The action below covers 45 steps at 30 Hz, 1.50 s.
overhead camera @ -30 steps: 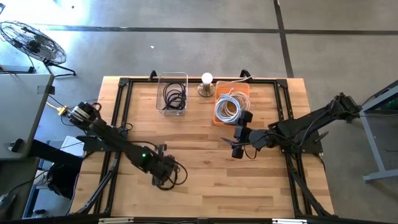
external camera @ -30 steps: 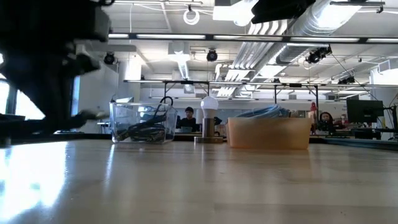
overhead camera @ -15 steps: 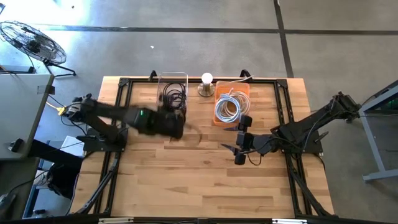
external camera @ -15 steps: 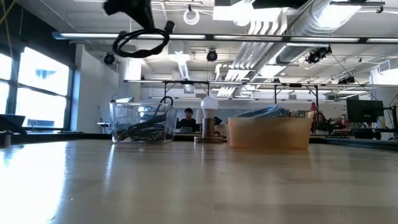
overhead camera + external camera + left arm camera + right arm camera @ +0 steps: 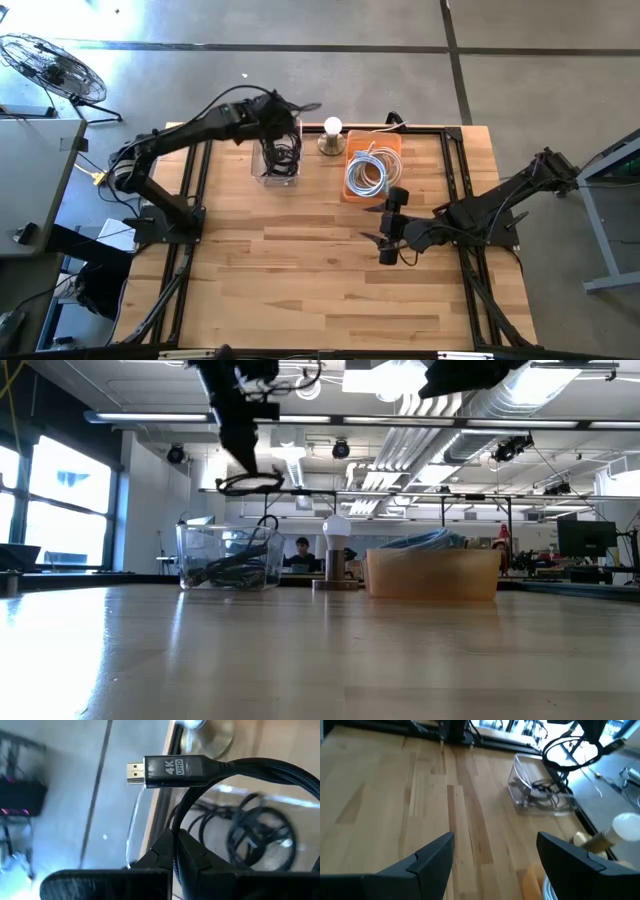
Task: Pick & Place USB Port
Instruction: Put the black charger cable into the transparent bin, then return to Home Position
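My left gripper (image 5: 281, 114) hangs over the far end of the clear bin (image 5: 277, 152), shut on a coiled black cable (image 5: 250, 483). The cable's plug (image 5: 170, 770) is marked 4K UHD and sticks out past the fingers. More black cables (image 5: 281, 155) lie in the clear bin. My right gripper (image 5: 388, 234) is open above the bare wood right of the table's middle, touching nothing. Its fingers (image 5: 432, 855) stand wide apart in the right wrist view. My left gripper pinches a bend of the cable's coil (image 5: 176, 837) between its two fingers, coming from above. The coil is lifted clear and hangs below the fingers as a flat loop (image 5: 252, 484) above the clear bin (image 5: 228, 555). The plug end (image 5: 311, 105) juts toward the table's far edge.
An orange bin (image 5: 372, 168) holding coiled pale cables sits right of the clear bin. A lamp with a white bulb (image 5: 332, 127) stands between the two bins. A black frame (image 5: 200, 135) runs along the table's edges. Bare wood lies toward the near edge.
My left gripper has lifted the black cable off the near-left part of the table. It swung the cable up and toward the far edge, and it now hangs above the clear bin. The gripper has stayed shut on the cable throughout.
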Tool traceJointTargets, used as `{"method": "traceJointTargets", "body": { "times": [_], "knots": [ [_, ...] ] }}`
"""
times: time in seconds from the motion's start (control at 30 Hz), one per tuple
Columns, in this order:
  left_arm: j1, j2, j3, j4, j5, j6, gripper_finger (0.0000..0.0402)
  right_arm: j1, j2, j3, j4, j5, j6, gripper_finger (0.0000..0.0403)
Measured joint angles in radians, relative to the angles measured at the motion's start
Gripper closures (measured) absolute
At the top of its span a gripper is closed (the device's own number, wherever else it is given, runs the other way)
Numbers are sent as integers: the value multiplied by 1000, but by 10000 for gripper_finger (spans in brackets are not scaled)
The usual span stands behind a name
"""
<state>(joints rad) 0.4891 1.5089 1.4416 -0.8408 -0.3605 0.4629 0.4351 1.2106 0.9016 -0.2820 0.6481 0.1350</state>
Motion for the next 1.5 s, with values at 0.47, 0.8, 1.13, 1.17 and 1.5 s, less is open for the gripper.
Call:
{"method": "traceJointTargets", "body": {
  "times": [0.47, 0.8, 1.13, 1.17, 1.5],
  "knots": [
    [195, 1, -296, 269, 215, 4, 391, 0, 6, 0, -36, 30, 59, 128],
    [191, -1, -298, 273, 159, 5, 332, -12, 6, 0, -5, 15, 32, 128],
    [165, -2, -298, 270, 3, 72, 319, -37, 6, 0, 11, 35, 46, 128],
    [152, -2, -298, 270, -17, 85, 322, -41, 6, 0, 11, 43, 46, 128],
    [-5, -2, -191, 198, -283, 137, 395, -70, 6, 0, 11, 27, 41, 128]
  ]
}}
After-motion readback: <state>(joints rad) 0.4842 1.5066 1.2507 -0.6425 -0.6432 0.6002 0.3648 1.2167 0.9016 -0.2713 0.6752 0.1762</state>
